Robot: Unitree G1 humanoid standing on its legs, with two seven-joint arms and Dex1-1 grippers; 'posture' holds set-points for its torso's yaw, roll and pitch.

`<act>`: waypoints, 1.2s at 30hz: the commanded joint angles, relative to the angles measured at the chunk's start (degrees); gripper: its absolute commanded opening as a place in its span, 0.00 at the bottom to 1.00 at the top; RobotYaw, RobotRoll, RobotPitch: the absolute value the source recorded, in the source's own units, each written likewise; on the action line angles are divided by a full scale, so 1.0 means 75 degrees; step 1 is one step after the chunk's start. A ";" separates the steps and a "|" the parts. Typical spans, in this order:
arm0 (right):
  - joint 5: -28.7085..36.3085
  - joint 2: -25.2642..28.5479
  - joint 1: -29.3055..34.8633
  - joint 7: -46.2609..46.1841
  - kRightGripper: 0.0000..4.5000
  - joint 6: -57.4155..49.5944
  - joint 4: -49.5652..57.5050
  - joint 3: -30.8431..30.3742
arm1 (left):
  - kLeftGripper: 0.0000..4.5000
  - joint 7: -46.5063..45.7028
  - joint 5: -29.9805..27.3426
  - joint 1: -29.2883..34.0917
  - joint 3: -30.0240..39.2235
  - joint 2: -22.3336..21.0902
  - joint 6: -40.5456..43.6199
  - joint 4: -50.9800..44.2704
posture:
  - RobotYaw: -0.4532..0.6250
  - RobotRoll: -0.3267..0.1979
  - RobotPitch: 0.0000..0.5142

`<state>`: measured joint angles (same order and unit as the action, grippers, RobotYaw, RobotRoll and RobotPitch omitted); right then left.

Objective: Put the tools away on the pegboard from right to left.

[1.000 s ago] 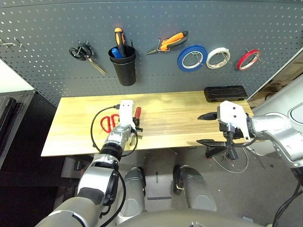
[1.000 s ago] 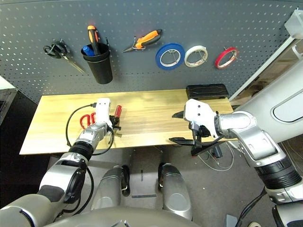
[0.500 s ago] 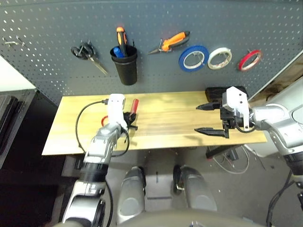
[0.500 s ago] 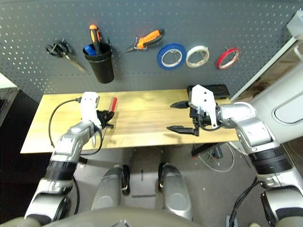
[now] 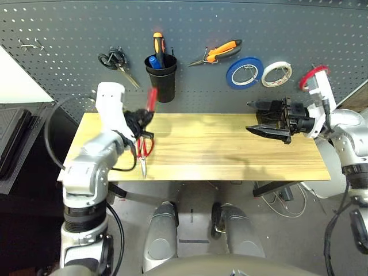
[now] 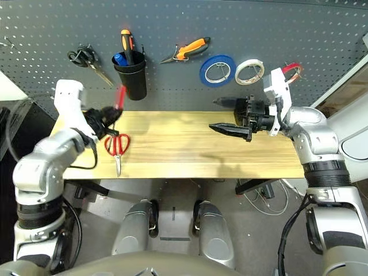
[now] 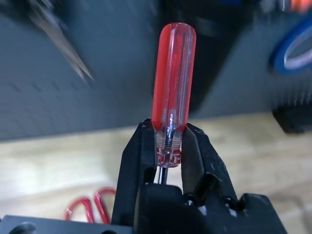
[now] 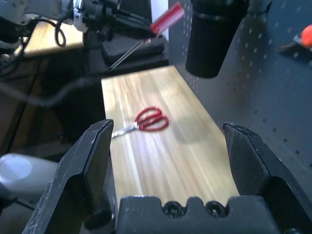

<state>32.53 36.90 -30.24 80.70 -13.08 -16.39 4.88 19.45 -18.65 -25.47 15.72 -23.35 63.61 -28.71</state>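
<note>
1. We take the black cup (image 5: 161, 83) as our landmark; it hangs on the pegboard (image 5: 195, 23) with an orange-and-black handle (image 5: 158, 43) and a blue item (image 5: 154, 61) standing in it.
2. Our left gripper (image 7: 168, 127) has its two black fingers clamped on the slim red-handled screwdriver (image 7: 173, 83), gripping it near the base of the handle. We hold it tilted in the air, to the left of the cup and near it, handle end upward.
3. Our right gripper (image 8: 170, 126) has its fingers wide apart with nothing between them, well to the right of the cup and lower than it.
4. The red-handled scissors (image 6: 117, 146) lie on the wooden table (image 5: 201, 144), below the cup and a little to its left (their handles point toward the pegboard, their blades toward us).
5. The orange-handled needle-nose pliers (image 5: 223, 50) hang to the right of the cup, their nose pointing toward it.
6. Farther right of the cup we see the blue tape roll (image 6: 204, 72), then the white tape roll (image 6: 239, 73), then the thin red tape ring (image 6: 298, 67), all on the pegboard.
7. The black-handled scissors (image 5: 115, 57) hang left of the cup, and a metal hook (image 5: 31, 45) sits farther left.
</note>
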 commanded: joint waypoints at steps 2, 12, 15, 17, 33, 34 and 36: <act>0.0126 -0.0013 -0.0213 0.0140 1.00 0.0005 -0.0201 0.0229 | 0.17 -0.0014 -0.0657 -0.0769 0.0534 0.0108 0.0174 0.0008 | 0.47 0.62 0.13; 0.0170 -0.0022 -0.0220 0.0005 1.00 -0.0021 -0.0165 0.0373 | 0.17 -0.1013 -0.1635 -0.2647 0.1626 0.1345 -0.0484 0.1093 | 0.44 0.62 0.12; 0.0263 -0.0026 -0.0126 -0.0073 1.00 -0.0111 0.0016 0.0475 | 0.17 -0.1205 -0.1611 -0.3104 0.1654 0.1433 -0.1135 0.1660 | 0.44 0.62 0.12; 0.0301 -0.0014 -0.0070 -0.0100 1.00 -0.0168 0.0113 0.0519 | 0.17 -0.1268 -0.1659 -0.3328 0.1654 0.1458 -0.1462 0.1982 | 0.42 0.62 0.10; 0.0891 -0.0028 0.0330 -0.0655 1.00 -0.0802 0.1127 0.0907 | 0.17 -0.1808 -0.1610 -0.4305 0.1358 0.1780 -0.3985 0.4157 | 0.37 0.62 0.08; 0.0927 -0.0012 0.0318 -0.0689 1.00 -0.0850 0.1199 0.0911 | 0.17 -0.1807 -0.1548 -0.4353 0.1283 0.1801 -0.4182 0.4330 | 0.36 0.62 0.08; 0.0987 0.0018 0.0276 -0.0746 1.00 -0.0934 0.1319 0.0907 | 0.17 -0.1789 -0.1454 -0.4436 0.1149 0.1823 -0.4525 0.4658 | 0.36 0.62 0.07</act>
<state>38.99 36.65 -28.23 75.53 -19.34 -7.94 10.29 6.09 -30.44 -57.39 25.64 -9.97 32.01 4.47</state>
